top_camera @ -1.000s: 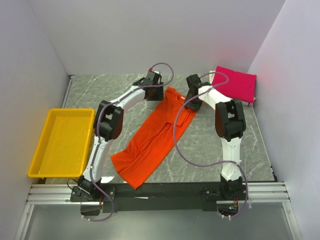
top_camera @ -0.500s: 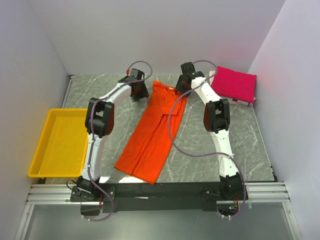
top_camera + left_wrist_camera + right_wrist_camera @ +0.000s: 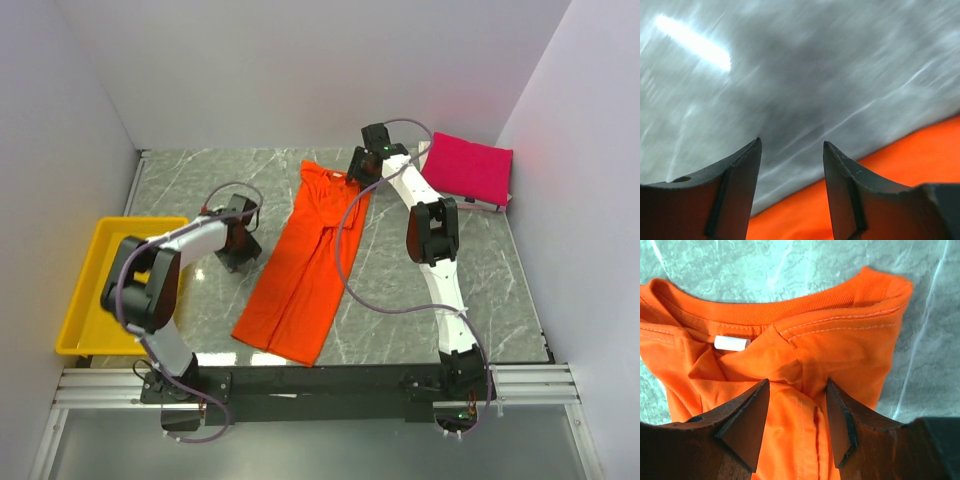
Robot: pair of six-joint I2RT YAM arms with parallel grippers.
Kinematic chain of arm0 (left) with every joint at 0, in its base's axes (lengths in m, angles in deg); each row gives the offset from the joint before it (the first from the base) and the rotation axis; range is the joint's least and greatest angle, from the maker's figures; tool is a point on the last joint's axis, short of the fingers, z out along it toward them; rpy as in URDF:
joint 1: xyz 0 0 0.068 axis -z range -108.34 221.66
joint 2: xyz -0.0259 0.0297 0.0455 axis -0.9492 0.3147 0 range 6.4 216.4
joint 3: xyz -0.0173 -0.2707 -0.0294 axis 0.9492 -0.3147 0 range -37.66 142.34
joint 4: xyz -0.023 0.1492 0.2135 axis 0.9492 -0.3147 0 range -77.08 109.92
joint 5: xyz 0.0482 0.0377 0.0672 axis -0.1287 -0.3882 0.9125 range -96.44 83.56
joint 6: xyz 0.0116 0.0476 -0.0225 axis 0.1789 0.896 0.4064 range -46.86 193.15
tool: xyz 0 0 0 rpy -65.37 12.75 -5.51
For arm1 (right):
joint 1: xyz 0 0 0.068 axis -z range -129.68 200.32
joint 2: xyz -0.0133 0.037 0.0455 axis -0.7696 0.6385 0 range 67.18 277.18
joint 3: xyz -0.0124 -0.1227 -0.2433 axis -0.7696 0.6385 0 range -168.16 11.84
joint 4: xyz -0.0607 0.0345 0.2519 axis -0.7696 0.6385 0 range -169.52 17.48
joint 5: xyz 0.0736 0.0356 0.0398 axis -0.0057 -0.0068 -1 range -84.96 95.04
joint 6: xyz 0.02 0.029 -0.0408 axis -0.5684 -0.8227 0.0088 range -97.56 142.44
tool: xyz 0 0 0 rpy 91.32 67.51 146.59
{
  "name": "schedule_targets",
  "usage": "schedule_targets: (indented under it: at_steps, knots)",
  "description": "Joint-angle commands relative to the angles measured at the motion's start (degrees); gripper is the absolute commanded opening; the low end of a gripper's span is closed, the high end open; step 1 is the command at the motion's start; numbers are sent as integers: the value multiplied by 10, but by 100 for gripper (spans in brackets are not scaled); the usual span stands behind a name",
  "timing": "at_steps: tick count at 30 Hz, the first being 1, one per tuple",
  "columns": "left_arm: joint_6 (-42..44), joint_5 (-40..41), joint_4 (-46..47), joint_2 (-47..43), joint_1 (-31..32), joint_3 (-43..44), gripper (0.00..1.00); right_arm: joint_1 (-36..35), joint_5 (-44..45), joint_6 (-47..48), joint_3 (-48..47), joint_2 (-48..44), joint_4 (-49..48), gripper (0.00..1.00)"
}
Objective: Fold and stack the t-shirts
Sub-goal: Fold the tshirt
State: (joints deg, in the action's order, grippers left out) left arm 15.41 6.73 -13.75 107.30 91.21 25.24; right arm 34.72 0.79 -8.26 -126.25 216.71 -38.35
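Your left gripper (image 3: 791, 145), spread and empty, has swung back from the collar toward the yellow tray (image 3: 150, 222). Your right gripper (image 3: 797, 382) stays spread over the collar of the orange t-shirt (image 3: 300, 270), which lies lengthwise mid-table.

Top view's bright and even, just soft shadows on the desk (image 3: 500, 290). Left wrist camera, all motion smear, with a white glare streak blazing upper left. Right wrist is sharp: stitching on the orange t-shirt (image 3: 840, 345) reads clean, though the right claw (image 3: 797, 385) looms dark and soft.
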Motion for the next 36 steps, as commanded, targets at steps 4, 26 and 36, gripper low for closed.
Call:
schedule_targets:
  at_steps: [4,26,36]
  knots:
    - [-102,-8,4,-113,67,-123,58,6,-4,20,-14,10,-35,56]
    - [-240,-90,0,-298,232,-282,55,20,-5,83,-34,17,-50,64]
    - [-217,-117,13,-290,283,-266,54,37,-27,76,-46,9,-69,66]
